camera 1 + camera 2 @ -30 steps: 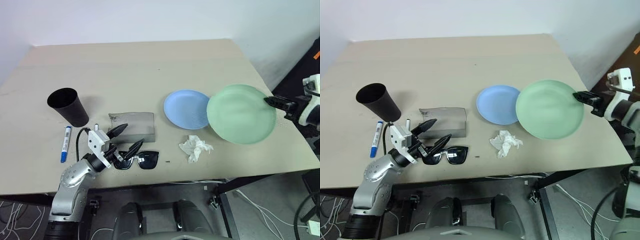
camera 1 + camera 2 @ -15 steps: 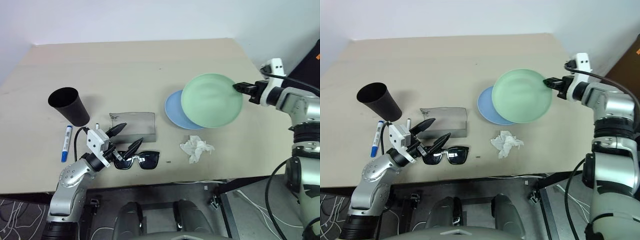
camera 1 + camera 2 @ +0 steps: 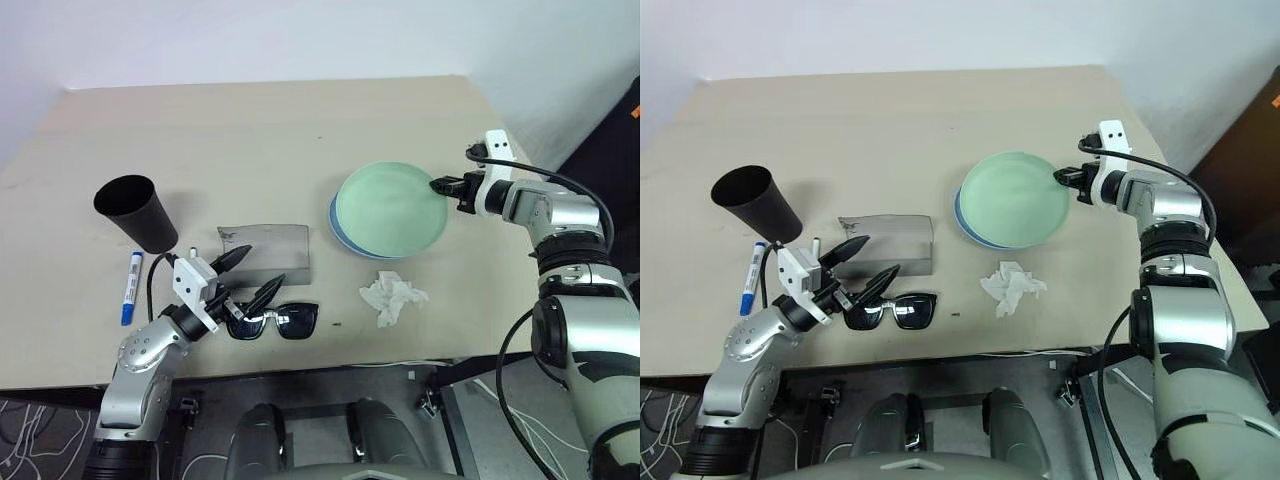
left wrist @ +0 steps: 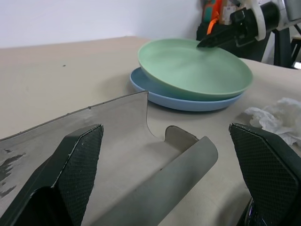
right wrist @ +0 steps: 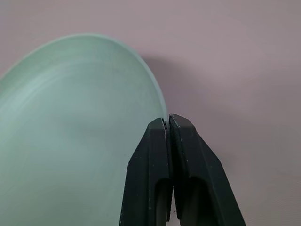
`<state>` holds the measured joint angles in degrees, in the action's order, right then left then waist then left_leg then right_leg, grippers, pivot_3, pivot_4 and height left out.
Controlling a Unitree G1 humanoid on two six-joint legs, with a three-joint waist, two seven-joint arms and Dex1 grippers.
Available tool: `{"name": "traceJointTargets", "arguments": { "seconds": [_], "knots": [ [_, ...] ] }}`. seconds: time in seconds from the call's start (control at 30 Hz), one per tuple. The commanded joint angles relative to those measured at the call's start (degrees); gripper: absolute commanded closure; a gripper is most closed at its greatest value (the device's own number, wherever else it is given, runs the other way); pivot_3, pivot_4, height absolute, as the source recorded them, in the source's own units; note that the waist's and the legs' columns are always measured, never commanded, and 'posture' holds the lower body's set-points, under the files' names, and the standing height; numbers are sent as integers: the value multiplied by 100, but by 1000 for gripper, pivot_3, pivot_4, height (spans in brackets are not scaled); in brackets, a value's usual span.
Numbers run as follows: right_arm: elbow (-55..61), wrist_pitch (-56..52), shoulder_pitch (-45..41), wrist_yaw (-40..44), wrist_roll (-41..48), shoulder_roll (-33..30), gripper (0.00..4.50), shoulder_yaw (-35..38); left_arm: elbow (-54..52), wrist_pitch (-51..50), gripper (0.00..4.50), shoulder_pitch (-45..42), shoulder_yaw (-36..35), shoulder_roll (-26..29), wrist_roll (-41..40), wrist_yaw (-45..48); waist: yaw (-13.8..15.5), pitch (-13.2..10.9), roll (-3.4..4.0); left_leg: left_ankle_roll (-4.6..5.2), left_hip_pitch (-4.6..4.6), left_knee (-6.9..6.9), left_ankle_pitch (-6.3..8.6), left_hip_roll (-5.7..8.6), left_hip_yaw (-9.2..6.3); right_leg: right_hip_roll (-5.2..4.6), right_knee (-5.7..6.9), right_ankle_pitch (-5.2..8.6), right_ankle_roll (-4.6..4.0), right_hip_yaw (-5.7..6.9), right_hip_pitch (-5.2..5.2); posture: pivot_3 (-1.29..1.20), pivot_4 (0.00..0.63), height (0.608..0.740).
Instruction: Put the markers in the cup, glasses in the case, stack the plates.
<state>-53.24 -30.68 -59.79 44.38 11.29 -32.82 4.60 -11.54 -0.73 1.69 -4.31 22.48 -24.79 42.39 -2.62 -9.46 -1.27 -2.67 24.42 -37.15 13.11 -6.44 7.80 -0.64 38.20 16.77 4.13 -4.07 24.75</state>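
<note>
Stacking the plates: table [image 3: 250, 130] wide and bare beyond blue plate [image 4: 155, 89]. Green plate [image 3: 390, 210] sits over it, slightly off-centre toward the far side, right gripper [image 3: 440, 186] clamped on its rim. Best to lower level, then release. Case [image 3: 275, 250] lies open beside the plates; left gripper [image 3: 252, 272] hovers spread over it. Glasses [image 3: 285, 320] near table edge; tissue [image 3: 392, 297] close by.
</note>
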Motion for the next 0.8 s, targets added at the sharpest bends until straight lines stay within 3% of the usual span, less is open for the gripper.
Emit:
{"name": "traceJointTargets", "arguments": {
  "seconds": [0.03,0.3,0.4,0.63,0.77,0.8],
  "knots": [
    [-57,310,-208,-84,-187,77,4477,-83,-98,132,0,-58,-92,-7,-45,21,0,0,0,0,0,0,0,0,0,0,1,0,0,0,0,0,150,726],
    [-134,614,-218,-115,-358,220,4477,-128,-293,59,0,-50,-37,-57,-40,-110,2,0,0,0,0,0,0,0,0,0,1,0,1,0,0,0,150,726],
    [-103,663,-229,-32,-358,235,3795,-115,-317,48,0,-37,-40,-50,-47,-139,-1,0,0,0,0,0,0,0,0,0,1,0,1,0,0,0,150,726],
    [178,918,-122,69,-366,214,1331,-104,-326,54,0,-22,-65,-35,-51,-165,3,0,1,0,0,-1,0,0,1,0,2,-1,1,0,0,0,150,726],
    [1673,899,507,709,329,-3,30,337,-387,30,0,-7,-76,-39,-55,-212,20,0,1,0,0,1,0,0,0,0,2,-2,4,0,0,0,150,726],
    [2192,777,766,933,524,-59,30,389,-408,21,0,-6,-73,-40,-56,-225,27,0,1,0,0,4,0,0,-2,0,1,-7,14,2,-1,0,150,726]
  ]
}}
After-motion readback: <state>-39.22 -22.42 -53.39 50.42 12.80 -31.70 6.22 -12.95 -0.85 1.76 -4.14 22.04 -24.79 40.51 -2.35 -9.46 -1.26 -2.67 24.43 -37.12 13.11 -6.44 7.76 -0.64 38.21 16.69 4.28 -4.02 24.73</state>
